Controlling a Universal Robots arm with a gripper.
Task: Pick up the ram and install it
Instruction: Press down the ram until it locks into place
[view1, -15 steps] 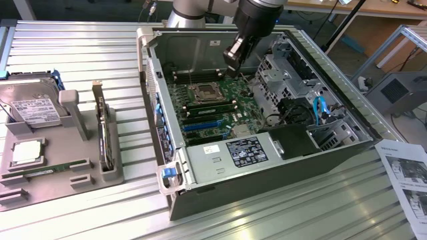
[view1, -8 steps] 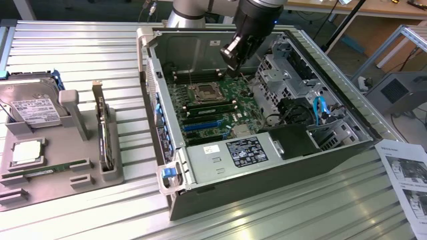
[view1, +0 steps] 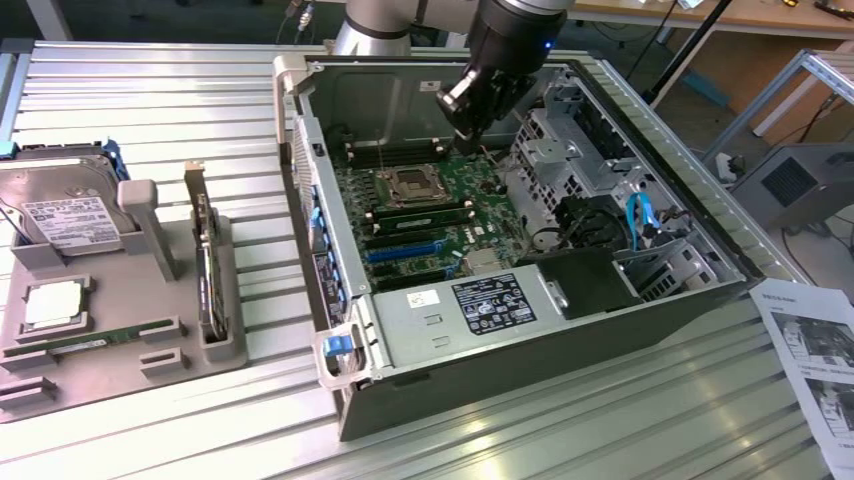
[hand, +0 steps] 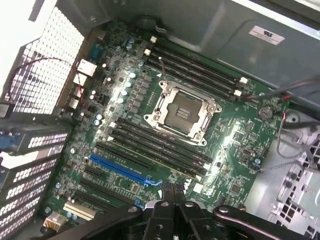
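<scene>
The ram (view1: 422, 207) is a narrow green stick standing in a black slot of the motherboard (view1: 467, 175), just beside the empty processor socket (view1: 404, 182). In the wrist view the ram (hand: 175, 165) shows as a thin greenish edge among the black slots. My gripper (view1: 463, 135) hangs inside the open computer case, a little above the board near the socket. Its black fingers (hand: 166, 197) are shut together with nothing between them, and my gripper (hand: 173, 192) is close over the ram's slot row.
The case walls (view1: 300, 150) and a metal drive cage (view1: 574, 150) hem in the board. A silver power supply (view1: 481, 300) lies at the case's near end. In the exterior view's left a grey tray (view1: 120, 370) holds a hard drive (view1: 67, 215), a silver chip (view1: 51, 305) and another green stick (view1: 94, 341).
</scene>
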